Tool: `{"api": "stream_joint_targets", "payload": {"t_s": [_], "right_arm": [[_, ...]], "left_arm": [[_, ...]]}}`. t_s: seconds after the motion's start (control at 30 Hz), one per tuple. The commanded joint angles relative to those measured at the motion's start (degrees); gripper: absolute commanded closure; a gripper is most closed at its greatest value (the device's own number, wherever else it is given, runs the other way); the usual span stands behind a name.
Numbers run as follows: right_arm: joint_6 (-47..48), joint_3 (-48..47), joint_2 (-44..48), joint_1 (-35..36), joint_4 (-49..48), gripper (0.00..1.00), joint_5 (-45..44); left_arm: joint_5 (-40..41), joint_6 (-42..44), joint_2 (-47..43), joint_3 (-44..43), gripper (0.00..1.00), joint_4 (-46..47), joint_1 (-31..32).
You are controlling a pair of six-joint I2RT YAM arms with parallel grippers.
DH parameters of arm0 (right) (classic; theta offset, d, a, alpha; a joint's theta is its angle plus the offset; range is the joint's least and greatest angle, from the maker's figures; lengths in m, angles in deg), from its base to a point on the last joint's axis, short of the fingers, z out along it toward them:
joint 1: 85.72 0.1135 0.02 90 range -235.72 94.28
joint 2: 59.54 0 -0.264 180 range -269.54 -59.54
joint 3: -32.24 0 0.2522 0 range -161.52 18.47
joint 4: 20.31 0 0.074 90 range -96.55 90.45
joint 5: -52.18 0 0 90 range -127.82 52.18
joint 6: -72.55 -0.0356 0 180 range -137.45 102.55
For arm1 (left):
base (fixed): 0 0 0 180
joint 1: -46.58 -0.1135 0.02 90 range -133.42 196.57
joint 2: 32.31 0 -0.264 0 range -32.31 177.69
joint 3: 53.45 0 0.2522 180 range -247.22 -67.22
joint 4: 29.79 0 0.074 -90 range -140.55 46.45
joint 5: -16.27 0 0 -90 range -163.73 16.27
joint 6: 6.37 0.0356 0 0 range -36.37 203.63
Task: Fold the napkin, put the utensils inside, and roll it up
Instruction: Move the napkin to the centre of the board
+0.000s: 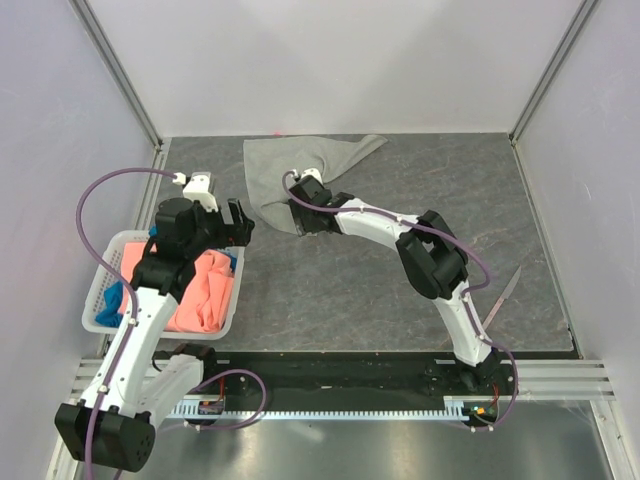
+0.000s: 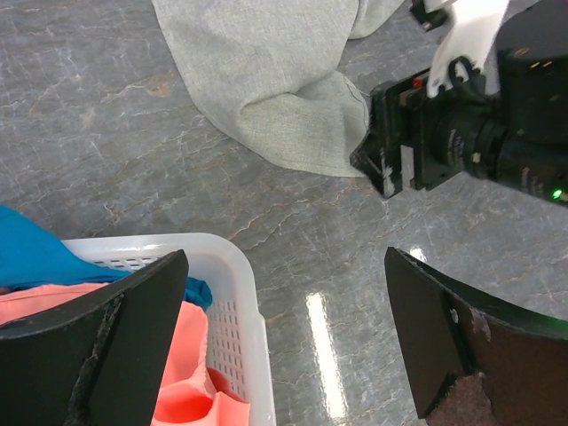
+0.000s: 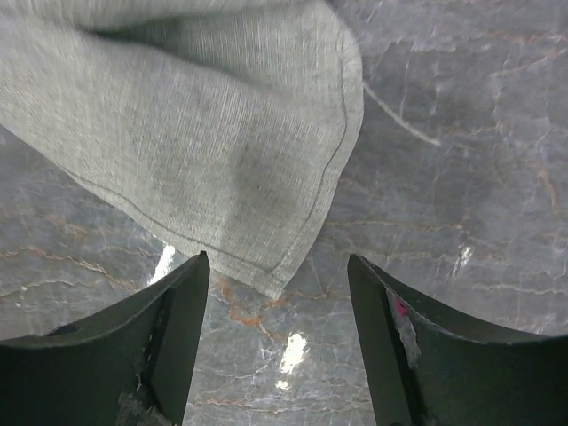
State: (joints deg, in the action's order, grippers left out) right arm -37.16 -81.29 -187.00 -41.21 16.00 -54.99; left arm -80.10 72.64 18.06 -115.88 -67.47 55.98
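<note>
White basket (image 1: 93, 300) w/ coral-orange cloth (image 1: 205, 295) + blue cloth (image 1: 108, 298) sits far left. L jaws hang by its rim, wide apart, empty. Napkin (image 1: 300, 165) lies rumpled at far-middle of table (image 1: 350, 290), partly doubled over. R jaws are apart; the napkin's near hemmed corner shows in the gap btwn them, not clamped. Utensil (image 1: 503, 297) is well apart, at right edge. Napkin looks light + limp and prob. drapes and bunches. Best hold: that corner, pinched low at the hem.
</note>
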Motion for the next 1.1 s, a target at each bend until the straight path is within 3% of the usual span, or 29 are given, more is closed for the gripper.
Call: {"api": "stream_joint_targets", "payload": {"t_s": [0.0, 0.27, 0.43, 0.57, 0.77, 0.93, 1.07], "right_arm": [[0.5, -3.3, -1.6, 1.4, 4.6, 0.29, -4.5], [-0.2, -3.7, -4.0, 1.3, 5.6, 0.35, -1.4], [-0.7, -3.9, -5.0, 1.0, 5.5, 0.46, 0.2], [-1.7, -1.7, -4.3, 0.0, 5.6, 0.6, 0.6], [-3.1, 4.7, 0.1, -3.3, 5.7, 1.0, 1.8], [-4.2, 18.2, 11.5, -7.9, 5.6, 1.0, 0.8], [-4.6, 30.3, 23.9, -14.6, 5.9, 1.0, 0.1]], "left_arm": [[0.0, 1.3, 0.3, -0.1, 0.01, 1.2, 0.9], [0.4, 1.2, -0.1, 0.1, 0.01, 1.1, 1.7], [0.5, 1.1, -0.4, 0.0, 0.01, 1.0, 1.9], [0.6, 1.1, -0.6, 0.1, 0.01, 1.0, 2.0], [1.6, 1.3, 0.4, -0.1, 0.05, 1.1, 2.0], [1.4, -1.0, 4.5, -3.6, 0.15, 0.3, 2.1], [3.6, -8.2, 9.6, -6.0, 0.19, 0.5, 4.1]]}}
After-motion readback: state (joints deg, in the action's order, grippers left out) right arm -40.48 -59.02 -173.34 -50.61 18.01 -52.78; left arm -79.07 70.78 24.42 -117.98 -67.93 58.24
